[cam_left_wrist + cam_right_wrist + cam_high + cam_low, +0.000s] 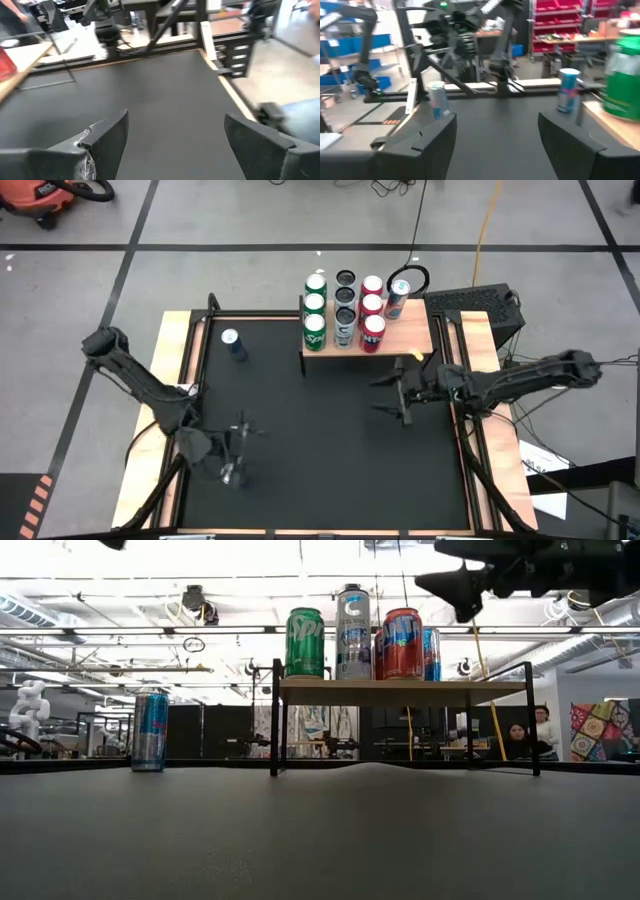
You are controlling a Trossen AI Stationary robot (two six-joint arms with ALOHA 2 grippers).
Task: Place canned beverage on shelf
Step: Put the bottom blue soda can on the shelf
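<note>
On the mat's far-left area, the blue can (pixel 232 344) stands upright, left of the shelf (pixel 415 332). Rigid, smooth, probably slippery: grasp mid-body. Right gripper (pixel 396 392) and left gripper (pixel 238 450) both spread wide, empty.

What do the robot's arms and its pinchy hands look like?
Both arms are thin, dark and jointed, like black metal sticks with chunky elbows. The left gripper and right gripper each have two flat, wedge-shaped black fingers. One left finger looks scuffed silvery at its edge. Black cables trail off beside the right arm.
</note>
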